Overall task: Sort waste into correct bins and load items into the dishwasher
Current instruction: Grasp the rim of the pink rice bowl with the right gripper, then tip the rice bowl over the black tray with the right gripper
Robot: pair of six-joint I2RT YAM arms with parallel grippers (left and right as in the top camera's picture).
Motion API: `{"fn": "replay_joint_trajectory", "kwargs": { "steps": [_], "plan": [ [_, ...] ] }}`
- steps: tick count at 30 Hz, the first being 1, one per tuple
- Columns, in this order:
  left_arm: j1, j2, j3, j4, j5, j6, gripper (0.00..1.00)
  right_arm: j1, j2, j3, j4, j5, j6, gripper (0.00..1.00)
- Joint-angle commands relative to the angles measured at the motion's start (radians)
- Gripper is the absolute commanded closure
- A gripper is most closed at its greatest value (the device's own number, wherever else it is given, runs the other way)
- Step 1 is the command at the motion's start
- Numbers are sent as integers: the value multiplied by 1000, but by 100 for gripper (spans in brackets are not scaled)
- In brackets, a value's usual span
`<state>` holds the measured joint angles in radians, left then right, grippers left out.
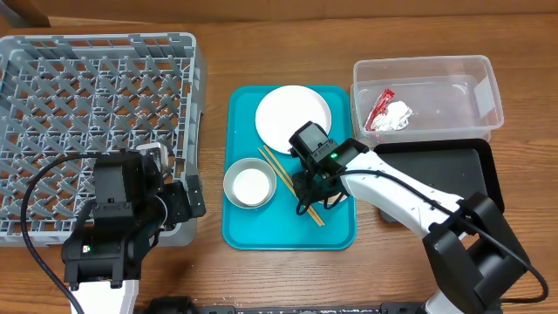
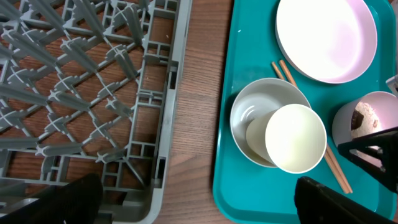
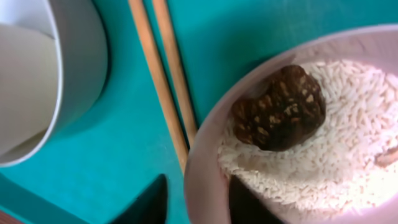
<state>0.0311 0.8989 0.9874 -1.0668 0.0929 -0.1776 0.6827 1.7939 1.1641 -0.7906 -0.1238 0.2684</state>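
My right gripper [image 3: 199, 199] is closing, its fingers straddling the near rim of the small pinkish dish [image 3: 205, 155], with a gap on the outer side. The dish holds white rice [image 3: 348, 124] and a brown food lump [image 3: 280, 109]. The chopsticks [image 3: 158, 81] lie beside it on the teal tray [image 1: 261, 231]. In the overhead view the right gripper [image 1: 312, 187] hides the dish. The round plate [image 1: 293, 118] lies behind it. The white cup [image 2: 295, 138] sits tilted in the steel bowl [image 2: 245, 118]. My left gripper [image 2: 199, 193] is open and empty between the rack and the tray.
The grey dish rack [image 1: 87, 105] fills the left side. The clear tub [image 1: 484, 87] at the back right holds the red wrapper [image 1: 379, 106] and the white tissue [image 1: 397, 116]. The black tray [image 1: 453, 170] lies in front of it, partly under my right arm.
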Motion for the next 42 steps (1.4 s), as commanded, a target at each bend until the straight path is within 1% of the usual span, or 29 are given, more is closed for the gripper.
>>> {"fn": "replay_joint_trajectory", "kwargs": {
  "steps": [1, 2, 8, 9, 15, 18, 21, 25, 29, 35, 36, 42],
  "plan": [
    [-5, -2, 21, 0, 8, -2, 0, 3, 2, -29, 6, 3, 28, 74],
    [-5, -2, 21, 0, 8, -2, 0, 3, 2, -37, 8, 1, 29, 75],
    [-5, -2, 21, 0, 8, -2, 0, 3, 2, -35, 6, -5, 43, 94],
    [-5, -2, 21, 0, 8, -3, 0, 3, 2, -29, 3, -5, 43, 95],
    [-5, -2, 21, -3, 8, -2, 0, 3, -18, 76, -95, 29, 59, 96],
    [-5, -2, 21, -3, 7, -2, 0, -2, -77, 117, -121, 72, 110, 96],
    [-5, -2, 21, -3, 6, -2, 0, -26, -142, 121, -121, 71, 154, 96],
    [-5, -2, 21, -2, 0, -2, 0, -116, -231, 121, -145, 42, 204, 96],
    [-5, -2, 21, -2, 0, -2, 0, -255, -259, 120, -177, -72, 201, 96],
    [-5, -2, 21, -2, 0, -2, 0, -485, -256, 74, -169, -364, 91, 96],
    [-5, -2, 21, -2, 0, -2, 0, -550, -256, 48, -157, -438, 63, 96],
    [-5, -2, 21, 2, 1, -3, 0, -757, -250, -68, -113, -681, -56, 96]
  ]
}}
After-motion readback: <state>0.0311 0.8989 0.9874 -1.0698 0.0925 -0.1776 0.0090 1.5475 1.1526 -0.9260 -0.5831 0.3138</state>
